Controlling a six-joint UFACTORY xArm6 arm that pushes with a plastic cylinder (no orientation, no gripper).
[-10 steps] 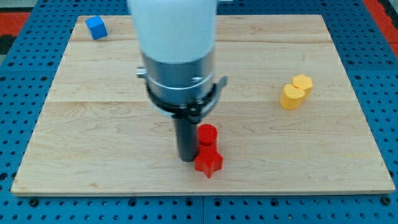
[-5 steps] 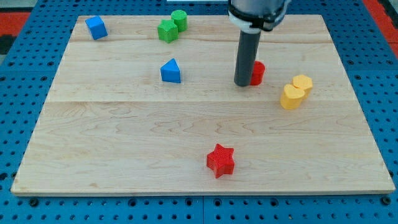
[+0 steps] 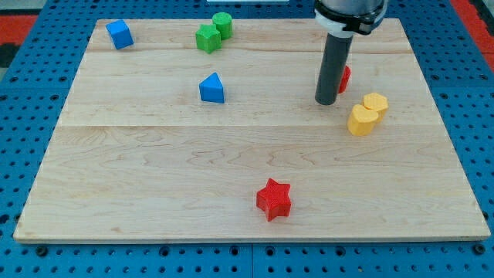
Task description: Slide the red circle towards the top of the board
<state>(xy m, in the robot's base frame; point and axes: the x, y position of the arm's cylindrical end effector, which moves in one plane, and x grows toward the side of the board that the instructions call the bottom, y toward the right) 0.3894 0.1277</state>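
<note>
The red circle (image 3: 344,78) sits in the upper right part of the board (image 3: 139,177), mostly hidden behind the dark rod, with only its right edge showing. My tip (image 3: 325,102) rests on the wood just below and to the view's left of it, touching or nearly so; I cannot tell which. There are no jaws here, only the bare rod end. The circle looks like a small, light, rigid block that should slide easily, and being round it may roll off a glancing push, so contact is best made square on its lower side. Just below to the view's right stand two yellow blocks, a heart and a hexagon. The blue triangle (image 3: 211,88), green blocks (image 3: 213,32), blue cube (image 3: 119,34) and red star (image 3: 274,198) lie well apart.
</note>
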